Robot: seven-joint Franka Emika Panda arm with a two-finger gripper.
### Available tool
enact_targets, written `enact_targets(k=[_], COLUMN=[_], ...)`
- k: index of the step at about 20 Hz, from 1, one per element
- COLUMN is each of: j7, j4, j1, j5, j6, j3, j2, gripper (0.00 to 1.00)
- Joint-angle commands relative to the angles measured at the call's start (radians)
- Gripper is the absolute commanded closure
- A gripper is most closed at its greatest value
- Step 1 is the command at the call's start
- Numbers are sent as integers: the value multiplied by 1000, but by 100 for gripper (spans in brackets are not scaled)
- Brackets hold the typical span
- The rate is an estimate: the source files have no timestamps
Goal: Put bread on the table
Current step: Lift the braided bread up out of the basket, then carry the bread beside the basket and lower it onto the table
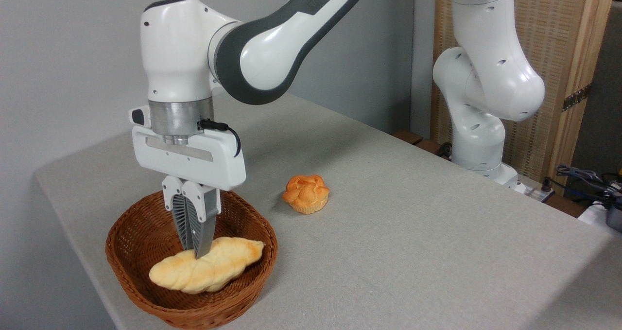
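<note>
Clearly, in the one fixed camera view the gripper [197, 252] points straight down into the wicker basket [146, 301], its two fingers drawn almost together and pinching the braided bread [214, 271] near its middle, probably so the long loaf hangs balanced. Judging by how it lies, the bread has not left the basket, while the table [413, 223] lies bare to the right, past the small orange bun [306, 194], leaving room to set it down.
</note>
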Motion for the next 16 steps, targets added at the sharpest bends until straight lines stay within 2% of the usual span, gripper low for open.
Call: enact_targets(k=[1, 7, 11, 16], j7=[-10, -12, -9, -7], j4=[-4, 4, 12, 27], j1=[-7, -5, -1, 1], j5=[12, 0, -31, -37], j6=[-21, -111, -189, -249], j3=[-6, 4, 9, 8], j2=[-32, -107, -161, -196], gripper=[100, 99, 99, 99])
